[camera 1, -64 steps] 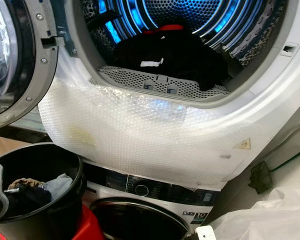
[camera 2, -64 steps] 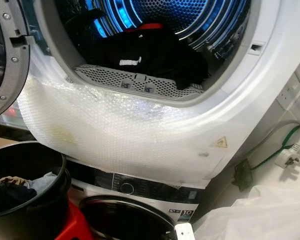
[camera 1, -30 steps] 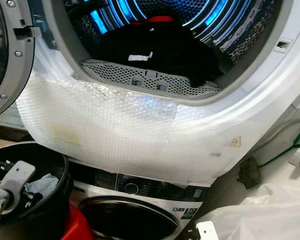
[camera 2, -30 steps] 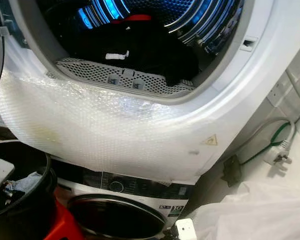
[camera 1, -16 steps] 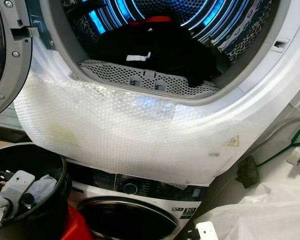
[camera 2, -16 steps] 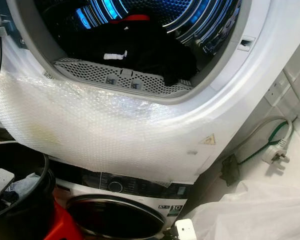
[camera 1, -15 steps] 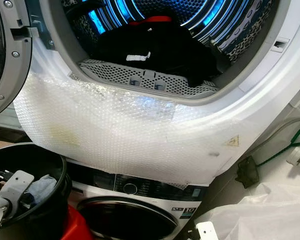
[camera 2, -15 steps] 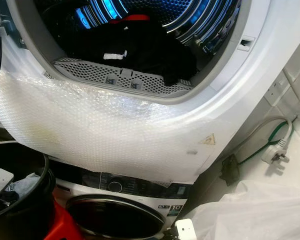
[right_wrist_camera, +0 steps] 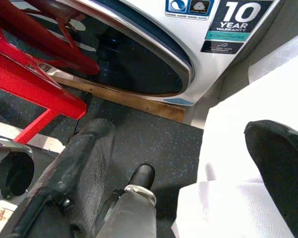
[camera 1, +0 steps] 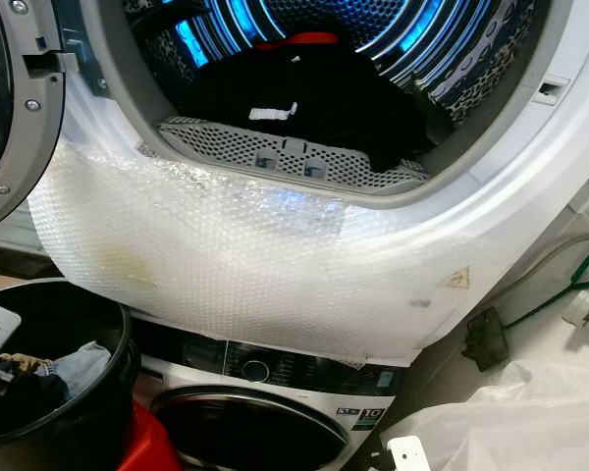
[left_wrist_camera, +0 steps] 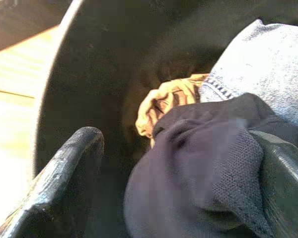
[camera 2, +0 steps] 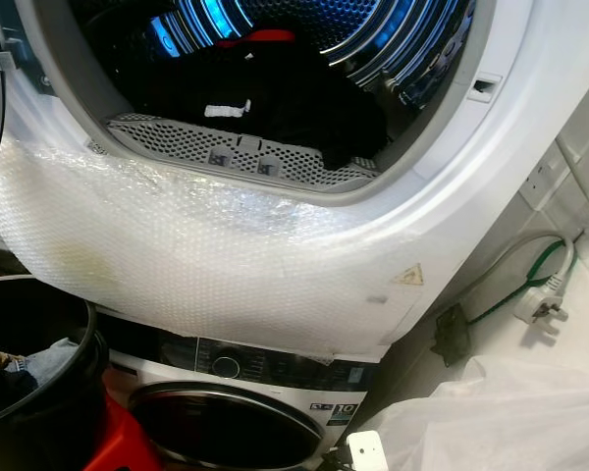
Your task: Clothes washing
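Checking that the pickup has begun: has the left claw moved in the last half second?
Yes. Against the black bucket's rim, the left claw has moved left and up in my view, its fingers around a dark garment.
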